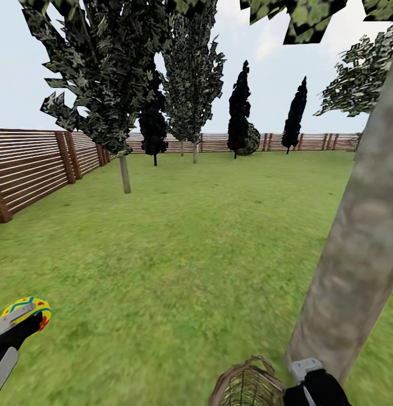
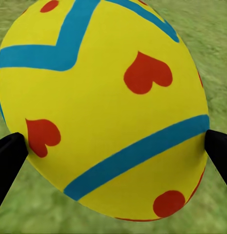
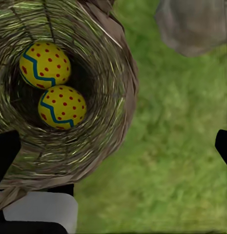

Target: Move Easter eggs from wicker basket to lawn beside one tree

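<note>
My left gripper hangs low over the lawn at the near left, shut on one Easter egg. Up close this egg is yellow with blue stripes and red hearts, and a black fingertip presses each side. The wicker basket sits on the grass at the foot of a thick grey-brown tree. Two yellow eggs with red dots and blue zigzags lie inside the basket. My right gripper hovers over the basket's rim, open, beside the trunk.
A brown slatted fence runs along the left and the back. A thin-trunked dark-leaved tree stands mid-left, with more trees and two slim black cypresses near the far fence. Open grass stretches ahead between them.
</note>
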